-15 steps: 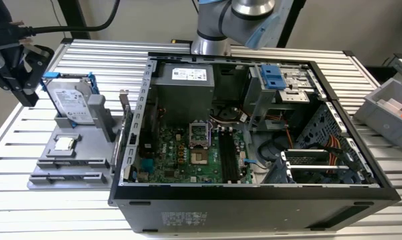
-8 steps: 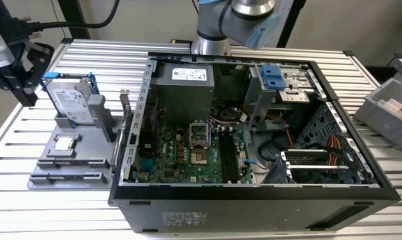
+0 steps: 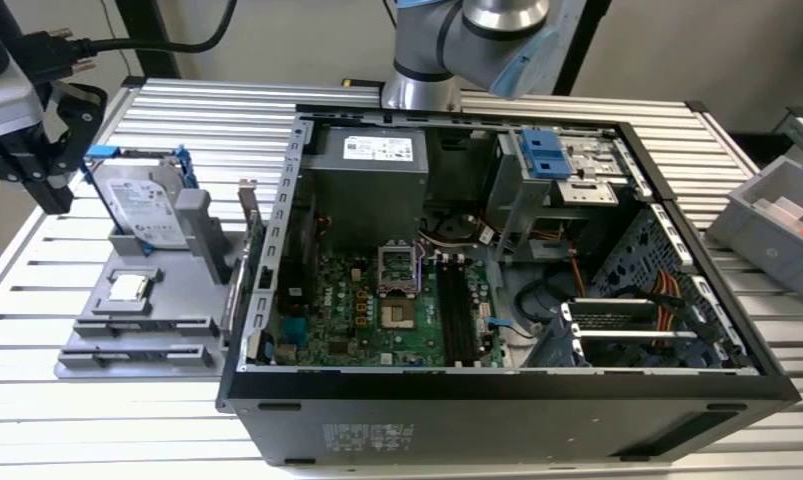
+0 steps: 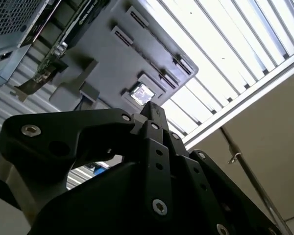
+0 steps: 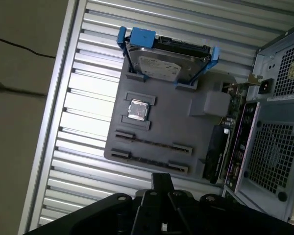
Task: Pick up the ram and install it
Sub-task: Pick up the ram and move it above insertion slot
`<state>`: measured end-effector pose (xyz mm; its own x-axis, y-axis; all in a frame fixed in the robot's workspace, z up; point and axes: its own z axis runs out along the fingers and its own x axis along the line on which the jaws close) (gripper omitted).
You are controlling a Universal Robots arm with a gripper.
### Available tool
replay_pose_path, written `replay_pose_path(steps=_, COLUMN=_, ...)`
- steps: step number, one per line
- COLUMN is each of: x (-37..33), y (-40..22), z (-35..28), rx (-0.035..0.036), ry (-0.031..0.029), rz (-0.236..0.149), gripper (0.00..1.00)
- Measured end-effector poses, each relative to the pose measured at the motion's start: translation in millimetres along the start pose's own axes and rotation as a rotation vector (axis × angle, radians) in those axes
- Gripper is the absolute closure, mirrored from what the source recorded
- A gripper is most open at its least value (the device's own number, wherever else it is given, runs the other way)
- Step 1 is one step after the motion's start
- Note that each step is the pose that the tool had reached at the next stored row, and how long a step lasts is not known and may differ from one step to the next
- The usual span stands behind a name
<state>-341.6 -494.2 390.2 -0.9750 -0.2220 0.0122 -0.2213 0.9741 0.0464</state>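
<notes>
The black gripper (image 4: 152, 113) hangs above the grey tray (image 4: 108, 73), its fingertips pressed together with nothing between them. A small silver chip (image 4: 141, 93) sits in a tray pocket. The tray lies on the slatted worktop (image 4: 225, 44) near its edge, beside the computer case (image 4: 10, 19).

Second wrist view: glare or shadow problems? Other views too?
Second wrist view: table slats blown out white, pincer dark against them. First wrist view: glare on slats beside the tray. Exterior view: even light, case interior dim.
</notes>
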Motion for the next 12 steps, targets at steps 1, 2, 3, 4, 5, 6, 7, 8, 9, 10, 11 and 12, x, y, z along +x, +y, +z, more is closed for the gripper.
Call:
replay_pose_path(steps=1, x=0.0, y=0.0, z=0.1, rx=0.0, ry=0.0003, rz=-0.009, gripper=1.0)
replay_pose_path(steps=2, x=0.0, y=0.0, z=0.0, rx=0.0002, ry=0.0009, rz=-0.017, gripper=1.0)
replay_pose_path(steps=3, x=0.0, y=0.0, z=0.0, rx=0.0003, ry=0.0012, rz=-0.026, gripper=1.0)
replay_pose_path(steps=4, x=0.0, y=0.0, z=0.1, rx=0.0004, ry=0.0016, rz=-0.036, gripper=1.0)
replay_pose_path(steps=5, x=0.0, y=0.0, z=0.0, rx=0.0005, ry=0.0021, rz=-0.044, gripper=1.0)
replay_pose_path(steps=6, x=0.0, y=0.0, z=-0.1, rx=0.0008, ry=0.0026, rz=-0.053, gripper=1.0)
replay_pose_path(steps=7, x=-0.1, y=0.0, z=0.0, rx=0.0008, ry=0.0028, rz=-0.061, gripper=1.0)
replay_pose_path(steps=8, x=0.0, y=0.0, z=0.0, rx=0.0009, ry=0.0033, rz=-0.069, gripper=1.0)
replay_pose_path(steps=9, x=0.0, y=0.0, z=0.0, rx=0.0009, ry=0.0036, rz=-0.078, gripper=1.0)
replay_pose_path(steps=10, x=0.0, y=0.0, z=0.0, rx=0.0011, ry=0.004, rz=-0.086, gripper=1.0)
replay_pose_path(steps=11, x=0.0, y=0.0, z=0.1, rx=0.0011, ry=0.0043, rz=-0.095, gripper=1.0)
replay_pose_path(steps=12, x=0.0, y=0.0, z=-0.1, rx=0.0013, ry=0.0049, rz=-0.103, gripper=1.0)
